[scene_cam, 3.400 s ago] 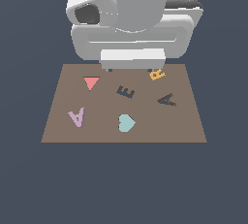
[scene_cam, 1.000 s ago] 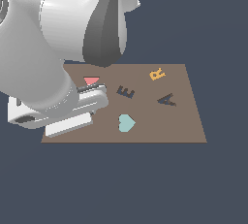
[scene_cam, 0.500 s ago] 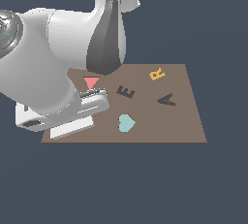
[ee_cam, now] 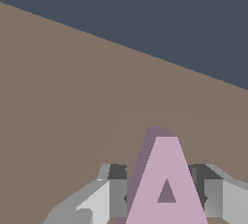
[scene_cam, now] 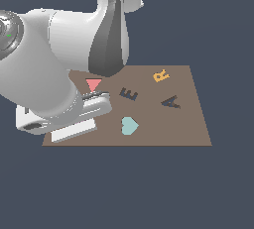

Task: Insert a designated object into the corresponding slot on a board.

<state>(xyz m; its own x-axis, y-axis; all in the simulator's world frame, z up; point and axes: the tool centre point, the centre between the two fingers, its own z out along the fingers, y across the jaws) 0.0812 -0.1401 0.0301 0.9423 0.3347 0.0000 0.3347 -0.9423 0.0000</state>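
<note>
In the wrist view the small flat pale lilac letter "A" block (ee_cam: 167, 184) stands between the two grey fingers (ee_cam: 115, 195) of the claw (ee_cam: 162, 194), one finger on each side of it; the pads look pressed against its legs, so the claw is pinching the lilac A, with the flat brown rectangular board (ee_cam: 72, 102) spread behind it. In the exterior view the white arm hides the block and most of the claw (scene_cam: 94, 101), which sits low over the board (scene_cam: 188, 119) at the exterior view's left, near the pink triangle (scene_cam: 93, 84). The dark letter "A" shaped recess (scene_cam: 171, 102) lies well apart toward the right, past the dark "E" recess (scene_cam: 129, 94), the teal heart (scene_cam: 129, 125) and the orange "R" (scene_cam: 160, 75)
</note>
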